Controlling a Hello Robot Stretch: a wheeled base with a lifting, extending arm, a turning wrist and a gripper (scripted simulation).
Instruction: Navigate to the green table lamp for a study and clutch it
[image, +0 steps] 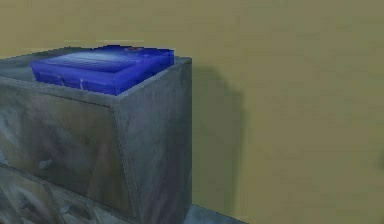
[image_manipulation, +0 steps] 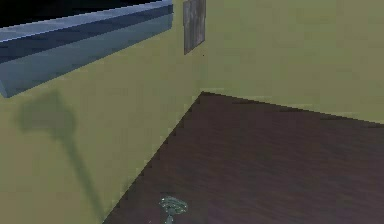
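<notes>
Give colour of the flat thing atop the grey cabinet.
Bright blue flat box on the grey wooden cabinet; best in the forward view.

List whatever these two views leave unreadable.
1. Grey wooden cabinet, forward view: cut off by the left and bottom edges, so its width and base are unknown.
2. Flat blue slab on top of it: lower part hidden behind the cabinet's rim; what it is cannot be told.
3. Small pale green blob, arm side view, near the bottom edge: too small to name.
4. Grey framed panel, arm side view: cut by the top edge, content too small.
</notes>
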